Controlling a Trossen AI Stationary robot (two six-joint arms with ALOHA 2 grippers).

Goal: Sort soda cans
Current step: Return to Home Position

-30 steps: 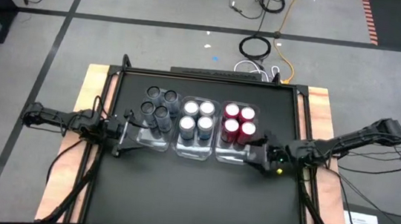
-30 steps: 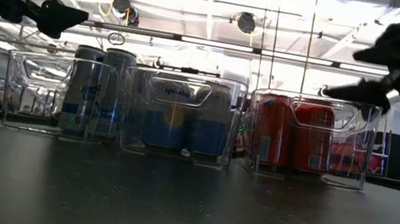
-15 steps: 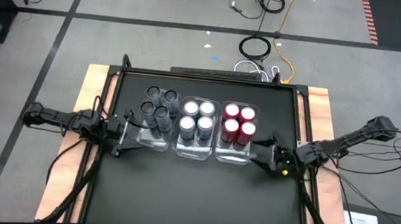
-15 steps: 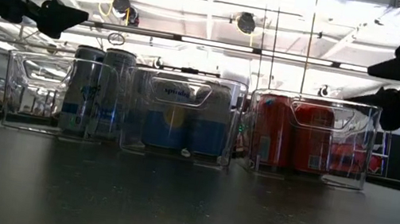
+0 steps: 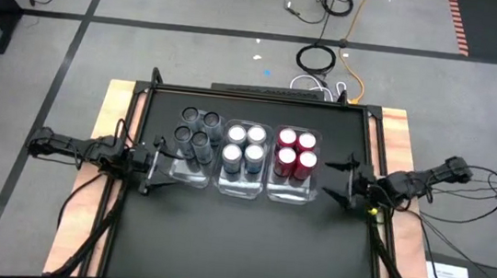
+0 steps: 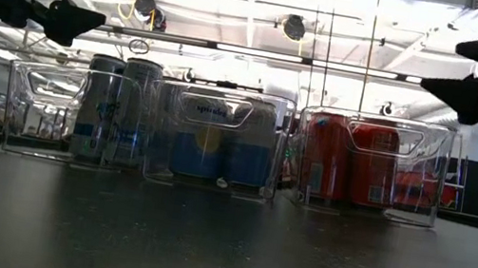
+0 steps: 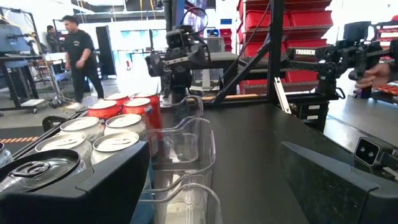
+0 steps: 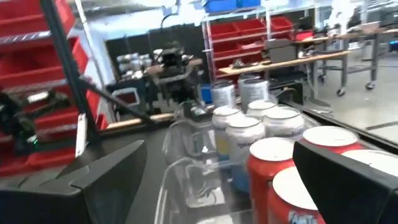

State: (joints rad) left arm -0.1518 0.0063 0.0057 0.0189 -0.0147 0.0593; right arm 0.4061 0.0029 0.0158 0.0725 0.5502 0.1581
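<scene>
Sorting looks finished as far as these views show: all twelve soda cans stand inside three clear bins set in a row across the table (image 5: 246,250), a little nearer its far edge than its near one as the low view sees it. The four dark grey cans (image 5: 196,132) fill the far part of the left bin (image 5: 191,177), the four blue-silver cans (image 5: 245,148) stand in the middle bin (image 5: 240,188), and the four red cans (image 5: 295,150) stand in the right bin (image 5: 291,193). Every can is upright with its round top showing, and no colour is mixed into another's bin.

No can shows on the bare table outside the bins.

The left gripper (image 5: 164,172) hangs near the table's left edge, just beside the left bin, its fingers spread and holding nothing. The right gripper (image 5: 327,181) hovers near the right edge, just beside the right bin but apart from it, fingers likewise spread and empty.

What is left appears to be only parking: each arm drawing back from the bins to its rest pose, with no more cans to move.
</scene>
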